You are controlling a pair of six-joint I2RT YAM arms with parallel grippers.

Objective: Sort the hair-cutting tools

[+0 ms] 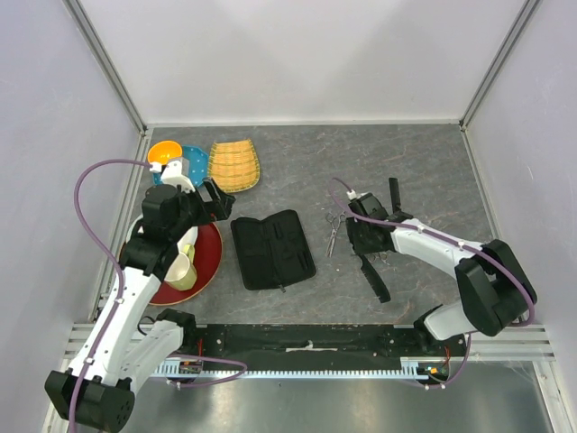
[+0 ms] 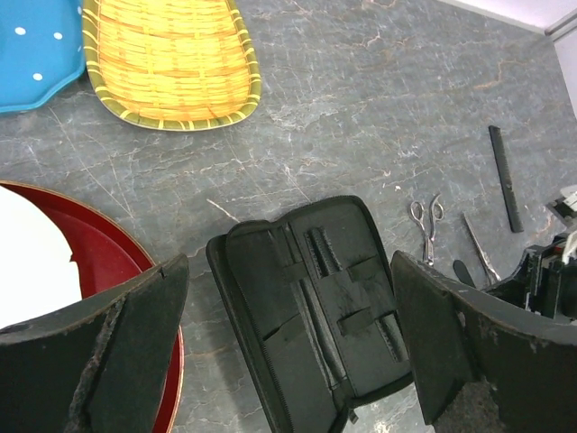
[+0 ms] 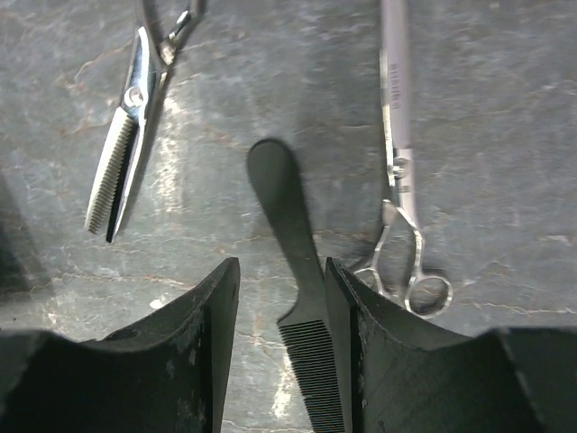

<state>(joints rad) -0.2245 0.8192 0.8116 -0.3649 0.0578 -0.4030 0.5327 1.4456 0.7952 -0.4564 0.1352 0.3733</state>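
A black comb (image 3: pixel 290 225) lies on the table between my right gripper's (image 3: pixel 281 271) open fingers, close against the right finger (image 3: pixel 361 307); its toothed end shows in the top view (image 1: pixel 378 282). Silver thinning scissors (image 3: pixel 126 153) lie to its left, also in the top view (image 1: pixel 333 231). Slim silver scissors (image 3: pixel 399 171) lie to its right. My right gripper (image 1: pixel 365 245) hangs low over the comb. My left gripper (image 2: pixel 288 263) is open and empty above the open black zip case (image 2: pixel 315 307), which lies mid-table (image 1: pixel 272 249).
A second narrow black comb (image 1: pixel 394 191) lies behind the right gripper. A yellow woven basket (image 1: pixel 233 165), a blue dish (image 1: pixel 193 162) and an orange bowl (image 1: pixel 163 152) stand at the back left. A red plate (image 1: pixel 207 262) with a cup (image 1: pixel 183 269) sits under the left arm.
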